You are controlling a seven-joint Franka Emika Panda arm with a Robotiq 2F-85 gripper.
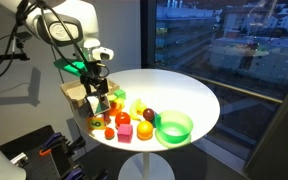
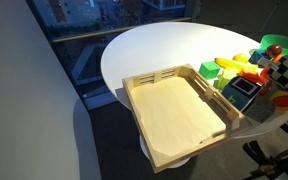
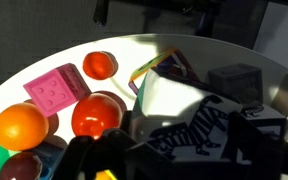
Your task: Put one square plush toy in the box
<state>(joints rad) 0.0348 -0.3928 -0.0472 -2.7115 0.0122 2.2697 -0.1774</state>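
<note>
Your claw (image 1: 97,88) hangs low over the bench (image 1: 184,95), presumably to take the white square plush toy (image 3: 169,95) directly beneath it; its spread cannot be told. The tan box (image 2: 174,115) sits just beside the claw, keeping the carry short.

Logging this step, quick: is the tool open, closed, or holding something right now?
Tool: cannot be told; every view is too dark or cluttered there.
</note>
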